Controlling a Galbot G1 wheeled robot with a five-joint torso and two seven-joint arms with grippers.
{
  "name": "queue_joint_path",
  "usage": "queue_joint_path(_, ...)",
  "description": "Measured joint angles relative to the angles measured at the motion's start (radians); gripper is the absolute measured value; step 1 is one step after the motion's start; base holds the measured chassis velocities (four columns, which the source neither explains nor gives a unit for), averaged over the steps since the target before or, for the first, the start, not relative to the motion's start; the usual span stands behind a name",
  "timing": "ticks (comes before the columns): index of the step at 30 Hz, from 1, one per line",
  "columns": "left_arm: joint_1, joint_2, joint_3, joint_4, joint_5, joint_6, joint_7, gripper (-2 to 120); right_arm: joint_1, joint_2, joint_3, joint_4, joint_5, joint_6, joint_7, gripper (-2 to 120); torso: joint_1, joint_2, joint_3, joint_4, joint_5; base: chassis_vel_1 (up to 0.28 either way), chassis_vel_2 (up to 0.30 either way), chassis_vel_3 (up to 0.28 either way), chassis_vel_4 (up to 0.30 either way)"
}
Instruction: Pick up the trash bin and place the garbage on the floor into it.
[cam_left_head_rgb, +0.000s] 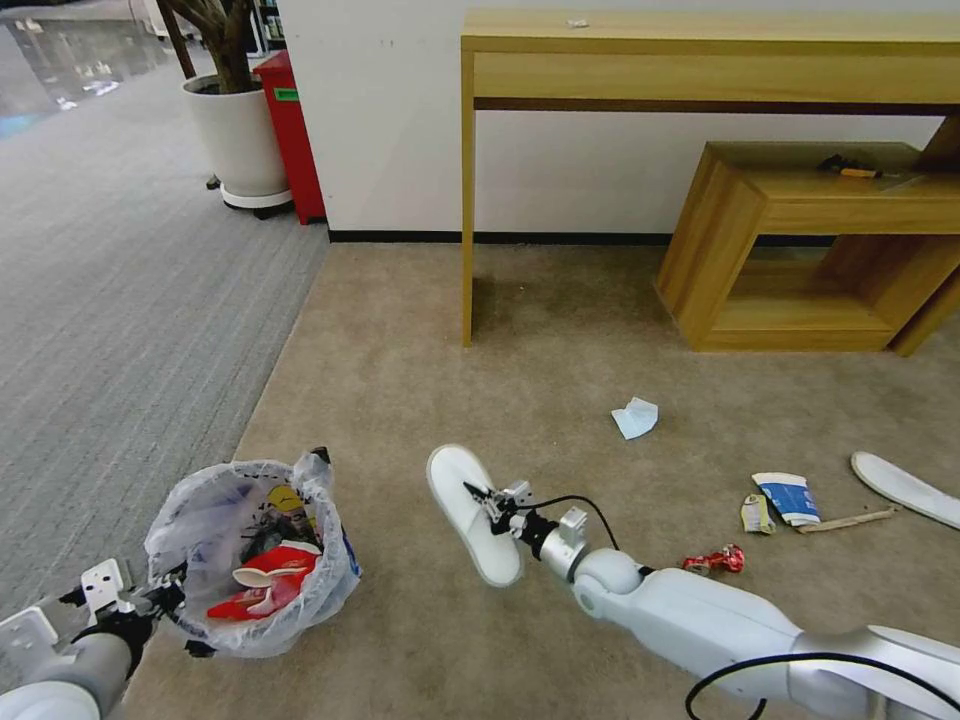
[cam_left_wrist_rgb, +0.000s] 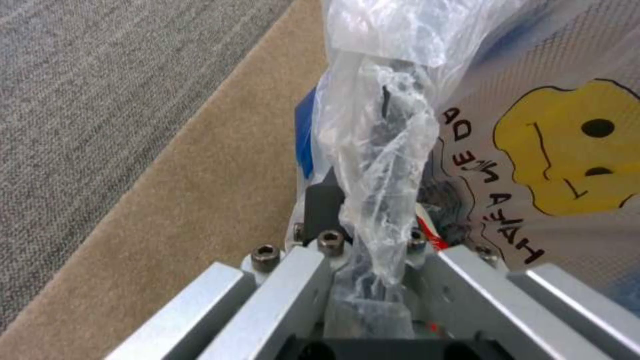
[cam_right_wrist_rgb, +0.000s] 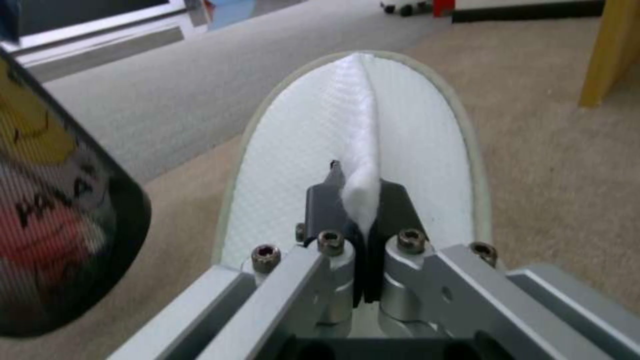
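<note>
The right end effector (cam_left_head_rgb: 487, 497) is clenched on a pinched ridge of fabric on a flat white slipper (cam_left_head_rgb: 470, 510), its dark fingers (cam_right_wrist_rgb: 327, 207) pressed together either side of the fold, holding the slipper well above the beige short-pile carpet (cam_left_head_rgb: 560, 350), to the right of the bin. The left end effector (cam_left_head_rgb: 172, 592), low at the robot's left, is clamped on the near rim of the small dark round trash bin (cam_left_head_rgb: 250, 560), with the crinkly translucent white plastic liner (cam_left_wrist_rgb: 380, 150) bunched between its fingers; a yellow smiley face and black lettering show on the bag. The bin hangs tilted toward the right arm, and inside it lie red wrappers (cam_left_head_rgb: 265, 585) and other litter. Farther out on the carpet, to the right, sit a crumpled red wrapper (cam_left_head_rgb: 714, 561), a crushed can (cam_left_head_rgb: 757, 514) just beside a blue-and-white paper cup (cam_left_head_rgb: 789, 497), a wooden stick (cam_left_head_rgb: 848, 520) touching the cup's near side, a second white slipper (cam_left_head_rgb: 905, 487) near the edge, and a pale tissue (cam_left_head_rgb: 635, 417) well apart toward the wall. A tall yellow wooden table (cam_left_head_rgb: 700, 60) stands against the wall, with a low wooden shelf unit (cam_left_head_rgb: 800, 250) beside it.
</note>
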Motion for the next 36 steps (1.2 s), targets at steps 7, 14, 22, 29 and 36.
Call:
queue_joint_path(7,0.002,0.008,0.005,0.007,0.006,0.000,0.002,0,0.001,-0.036,0.030,0.078,-0.014,0.000,0.022,0,0.000,0.000,0.000,0.0001,-0.0001,0.000,0.000,0.000,0.000)
queue_joint_path(14,-0.002,0.010,0.018,0.015,0.015,0.000,0.003,0,0.006,-0.074,0.075,0.148,-0.028,0.003,0.024,0,0.000,0.000,0.000,0.0001,-0.0001,0.000,0.000,0.000,0.000)
queue_joint_path(22,-0.007,0.003,0.049,0.024,0.044,0.000,0.004,0,0.019,-0.118,0.136,0.255,-0.033,0.007,0.017,0,0.000,0.000,0.000,0.0000,-0.0002,0.000,0.000,0.000,0.000)
queue_joint_path(29,-0.011,-0.002,0.060,0.025,0.050,0.002,0.004,0,0.040,-0.139,0.150,0.371,-0.024,-0.002,0.030,0,0.000,0.000,0.000,0.0000,-0.0002,0.000,0.000,0.000,0.000)
queue_joint_path(36,-0.010,0.004,0.069,0.018,0.051,0.005,0.004,0,0.054,-0.136,0.142,0.464,-0.022,-0.016,0.048,0,0.000,0.000,0.000,0.0001,-0.0002,0.000,0.000,0.000,0.000)
